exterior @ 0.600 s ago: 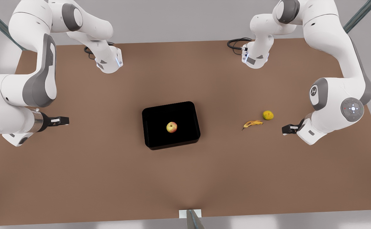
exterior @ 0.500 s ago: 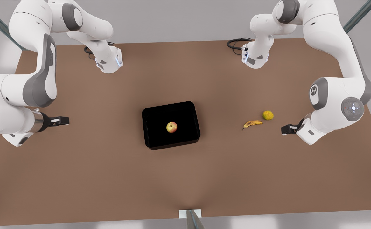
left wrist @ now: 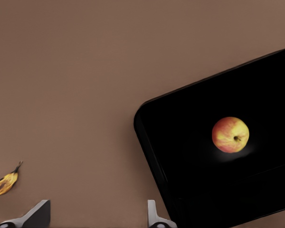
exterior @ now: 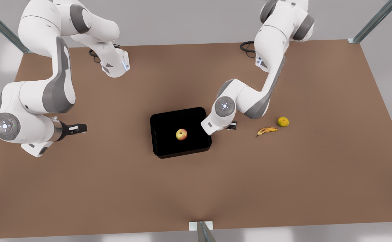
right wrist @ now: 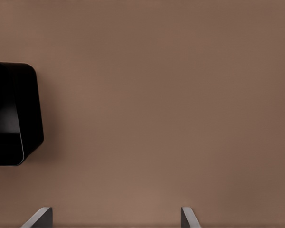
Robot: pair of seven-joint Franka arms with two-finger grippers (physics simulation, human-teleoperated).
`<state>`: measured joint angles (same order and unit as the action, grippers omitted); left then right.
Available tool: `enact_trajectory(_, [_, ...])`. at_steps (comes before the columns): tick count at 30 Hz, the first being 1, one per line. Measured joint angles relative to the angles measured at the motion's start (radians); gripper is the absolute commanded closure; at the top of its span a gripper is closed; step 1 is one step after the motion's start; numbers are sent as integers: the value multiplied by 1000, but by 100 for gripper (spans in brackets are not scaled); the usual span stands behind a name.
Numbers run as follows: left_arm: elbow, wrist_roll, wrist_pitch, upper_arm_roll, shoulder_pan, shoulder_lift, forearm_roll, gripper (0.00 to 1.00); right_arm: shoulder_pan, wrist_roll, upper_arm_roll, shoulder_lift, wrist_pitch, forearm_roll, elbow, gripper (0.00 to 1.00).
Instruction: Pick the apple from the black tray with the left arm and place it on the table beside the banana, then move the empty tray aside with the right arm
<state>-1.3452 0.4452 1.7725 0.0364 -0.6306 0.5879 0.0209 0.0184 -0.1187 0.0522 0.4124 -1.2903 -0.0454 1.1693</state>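
Left wrist view: left claw [left wrist: 97, 214] spread wide, empty, beside the black tray [left wrist: 190, 190] holding the apple [left wrist: 230, 134].

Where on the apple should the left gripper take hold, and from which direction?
From above, closing across the widest middle of the apple. It lies alone in the black tray, whose low rim hinders a sideways approach. The left gripper, open, is at the tray's edge nearest the banana.

Black tray [exterior: 169, 148] glossy, smooth; table [exterior: 115, 188] matte brown; apple [exterior: 181, 134] smooth-skinned; arm shells glossy white plastic.
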Motion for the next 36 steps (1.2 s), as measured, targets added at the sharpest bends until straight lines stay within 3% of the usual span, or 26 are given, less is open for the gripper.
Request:
enact_trajectory(6, [26, 222, 122, 0, -86, 81, -32, 0, 0, 4, 0, 0, 0, 0, 0, 0])
enact_trajectory(17, [363, 508, 255, -4, -169, 356, -104, 0, 2, 8, 0, 0, 0, 0, -1, 0])
enact_trajectory(25, [393, 632, 307, -9, -194, 443, -130, 0, 2, 10, 1, 0, 0, -1, -1, 0])
enact_trajectory(36, [361, 733, 310, -5, -255, 457, -186, 0, 2, 11, 0, 0, 0, -1, -1, 0])
